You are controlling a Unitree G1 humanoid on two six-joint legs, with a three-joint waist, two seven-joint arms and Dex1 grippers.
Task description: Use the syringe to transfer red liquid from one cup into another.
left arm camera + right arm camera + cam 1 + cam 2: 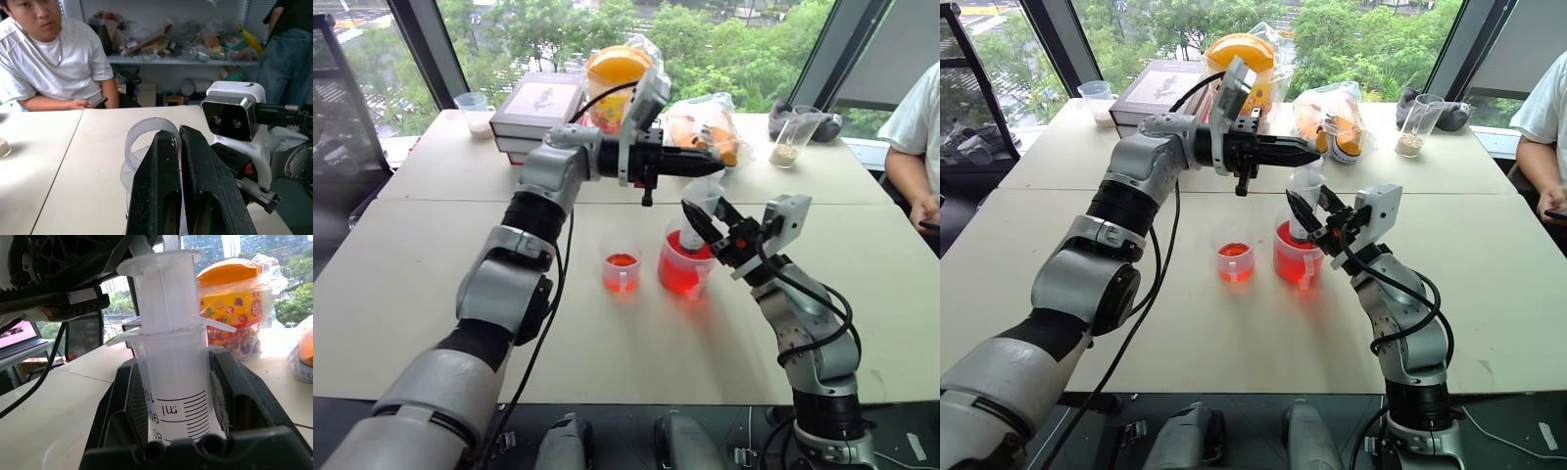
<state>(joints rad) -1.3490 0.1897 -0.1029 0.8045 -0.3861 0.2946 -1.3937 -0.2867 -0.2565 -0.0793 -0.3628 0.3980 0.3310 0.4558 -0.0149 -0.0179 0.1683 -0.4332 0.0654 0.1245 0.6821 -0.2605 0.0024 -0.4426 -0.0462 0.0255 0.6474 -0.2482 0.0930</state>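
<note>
A clear syringe (702, 199) stands upright with its tip in the larger cup of red liquid (683, 276) at the table's middle. My right gripper (706, 221) is shut on the syringe barrel (168, 377), whose ml marks face the right wrist camera. The plunger (161, 289) sticks out above the barrel flange. My left gripper (715, 164) reaches in level from the left, shut, with its fingertips just over the plunger top (149, 134); I cannot tell if they touch it. A smaller cup (621, 272) holding some red liquid stands just left of the larger cup.
At the table's back are stacked books (538, 108), an orange-lidded jar in a bag (615, 83), a bag of orange items (707, 127), and two cups (473, 111) (793, 137). A person's arm (911, 157) rests at the far right.
</note>
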